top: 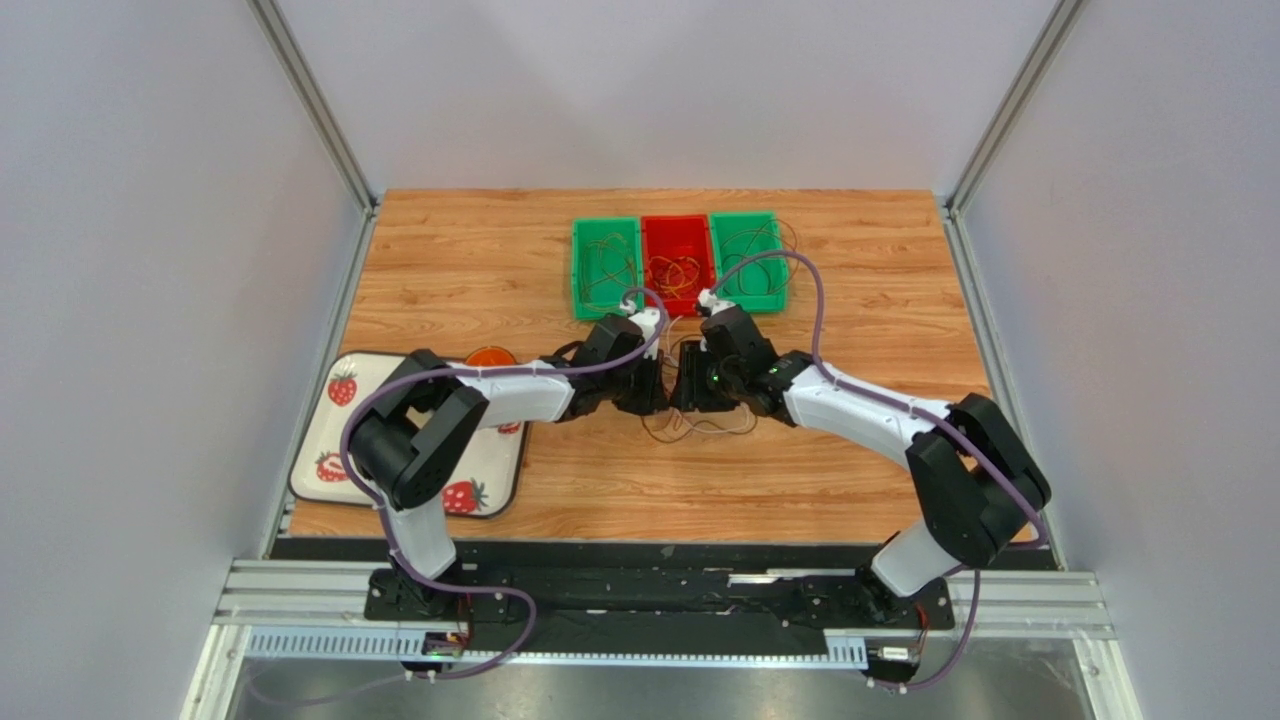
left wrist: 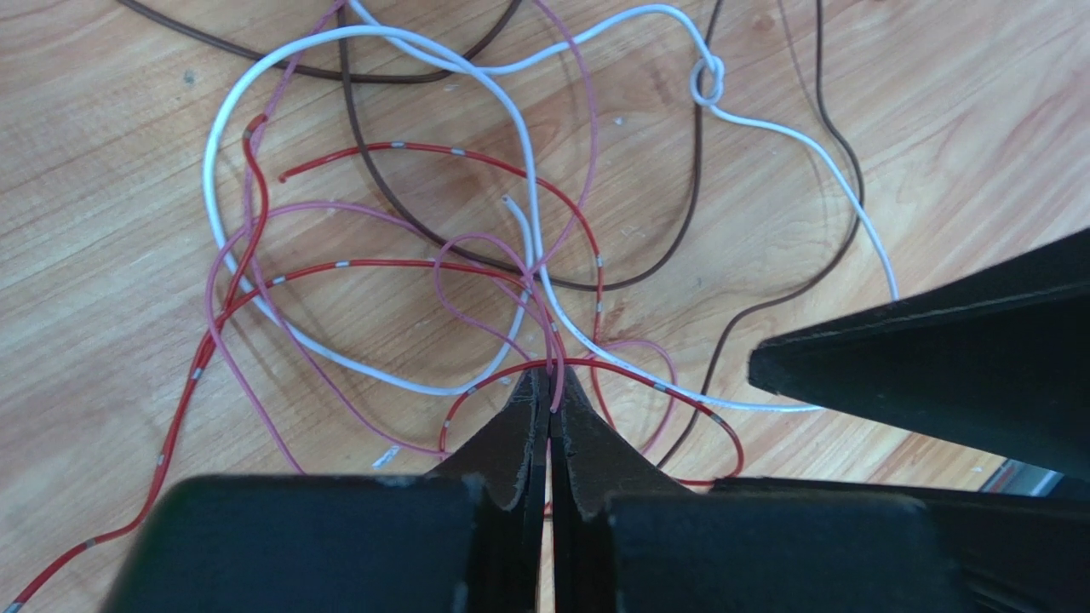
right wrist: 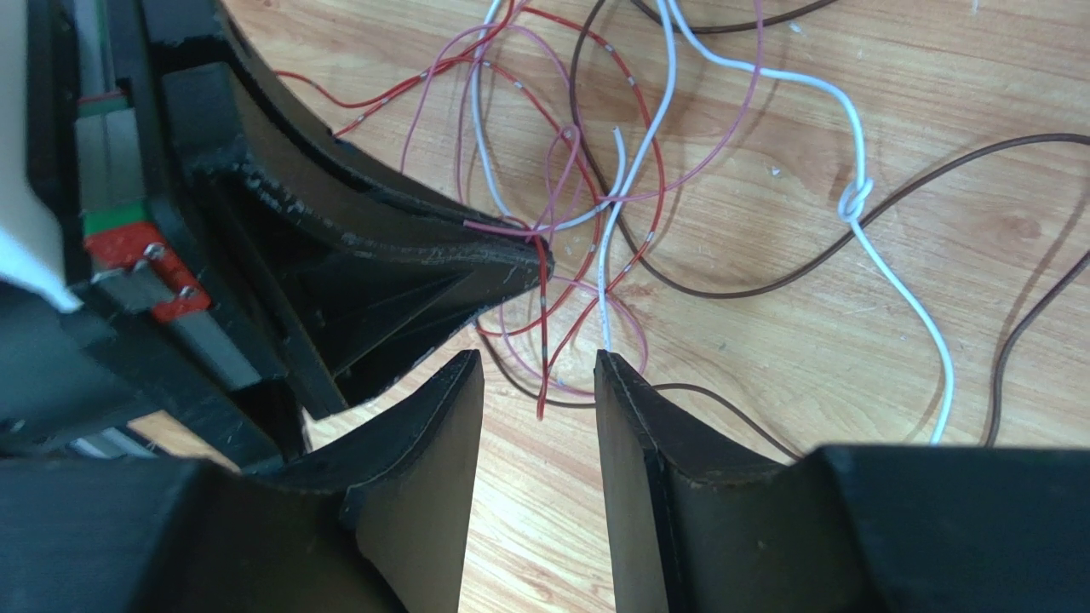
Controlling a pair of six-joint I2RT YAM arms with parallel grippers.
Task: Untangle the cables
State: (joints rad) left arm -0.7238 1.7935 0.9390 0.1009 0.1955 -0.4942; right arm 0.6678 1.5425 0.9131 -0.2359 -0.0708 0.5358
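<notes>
Wooden table (top: 451, 255), left claw (left wrist: 550, 379) pinching tangled cables (left wrist: 706, 83) at its tips, right claw (right wrist: 537, 367) spread just beside them.

No text, label, brand, number or sign can be read in any view. The tray (top: 320, 429) at the left of the bench bears printed strawberries only (pictures, not words). The red cable (right wrist: 544, 319) has short pale bands along its length, too small to show any characters.
</notes>
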